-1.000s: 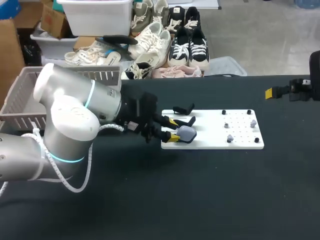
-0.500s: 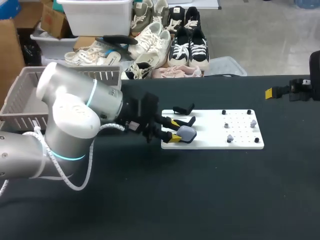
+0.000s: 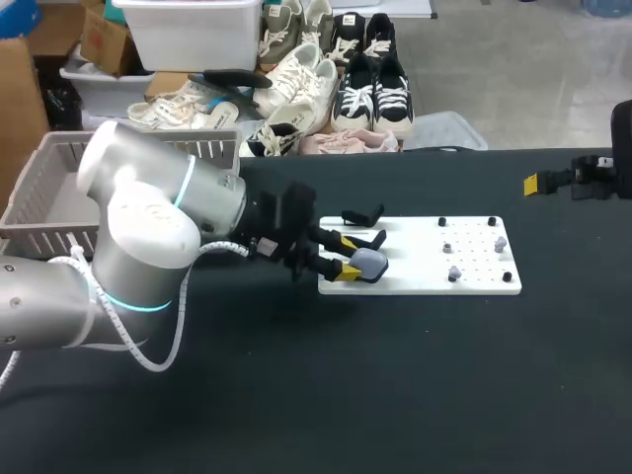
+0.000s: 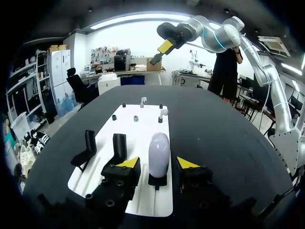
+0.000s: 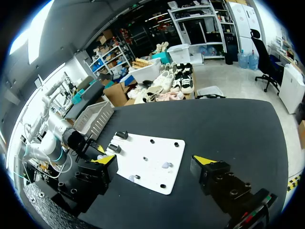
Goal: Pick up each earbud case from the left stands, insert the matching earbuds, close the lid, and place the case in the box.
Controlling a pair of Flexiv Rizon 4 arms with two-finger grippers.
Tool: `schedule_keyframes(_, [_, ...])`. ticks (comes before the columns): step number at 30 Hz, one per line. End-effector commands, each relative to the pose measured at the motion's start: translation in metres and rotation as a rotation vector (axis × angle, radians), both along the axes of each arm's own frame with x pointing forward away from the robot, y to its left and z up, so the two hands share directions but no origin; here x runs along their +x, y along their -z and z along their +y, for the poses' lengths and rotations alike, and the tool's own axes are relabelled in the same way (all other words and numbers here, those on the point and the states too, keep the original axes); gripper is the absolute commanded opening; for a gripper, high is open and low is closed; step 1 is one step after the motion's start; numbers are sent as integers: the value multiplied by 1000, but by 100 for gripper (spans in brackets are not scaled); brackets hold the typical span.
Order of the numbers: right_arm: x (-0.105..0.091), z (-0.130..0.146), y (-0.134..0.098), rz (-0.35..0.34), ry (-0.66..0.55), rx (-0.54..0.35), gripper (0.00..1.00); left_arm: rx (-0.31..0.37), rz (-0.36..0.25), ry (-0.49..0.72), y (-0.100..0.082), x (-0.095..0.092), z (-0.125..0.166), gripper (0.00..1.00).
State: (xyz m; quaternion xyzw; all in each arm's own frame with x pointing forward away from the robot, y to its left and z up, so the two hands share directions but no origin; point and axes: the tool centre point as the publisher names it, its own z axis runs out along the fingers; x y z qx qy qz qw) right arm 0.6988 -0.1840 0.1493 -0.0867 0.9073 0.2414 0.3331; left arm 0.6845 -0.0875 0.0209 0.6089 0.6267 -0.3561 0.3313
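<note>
black table [image 3: 395,375]: left pincer [image 4: 157,162] wide around closed earbud case [image 4: 158,151], right pincer [image 5: 155,160] wide.

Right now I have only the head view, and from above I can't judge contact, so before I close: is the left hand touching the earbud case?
Observer: No. The left wrist view shows the left hand open, the earbud case upright on its black stand between the fingers, a gap on each side.
Operator: Is the right hand free?
Observer: Yes. The right wrist view shows the right hand open, nothing between its fingers.
</note>
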Motion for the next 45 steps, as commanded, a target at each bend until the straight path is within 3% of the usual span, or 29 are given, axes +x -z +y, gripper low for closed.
schedule_keyframes(1, [0,-1,0,0,-2,1,100,-5,2,6,2,3,-2,51])
schedule_keyframes(10, [0,-1,0,0,-2,1,100,-13,8,12,3,1,-5,53])
schedule_keyframes(15, [0,-1,0,0,-2,1,100,-14,11,13,5,0,-6,48])
schedule_keyframes(16, [0,-1,0,0,-2,1,100,-14,11,14,5,0,-6,41])
schedule_keyframes(18, [0,-1,0,0,-2,1,100,-15,11,15,5,-1,-6,13])
schedule_keyframes(20, [0,-1,0,0,-2,1,100,-17,9,17,5,-1,-7,0])
schedule_keyframes(27, [0,-1,0,0,-2,1,100,-24,10,17,1,-4,-1,0])
schedule_keyframes(32, [0,-1,0,0,-2,1,100,-51,23,-6,-12,-3,6,0])
schedule_keyframes(38, [0,-1,0,0,-2,1,100,-136,13,5,-47,-13,8,0])
schedule_keyframes(45, [0,-1,0,0,-2,1,100,-252,-16,41,-85,-37,-7,0])
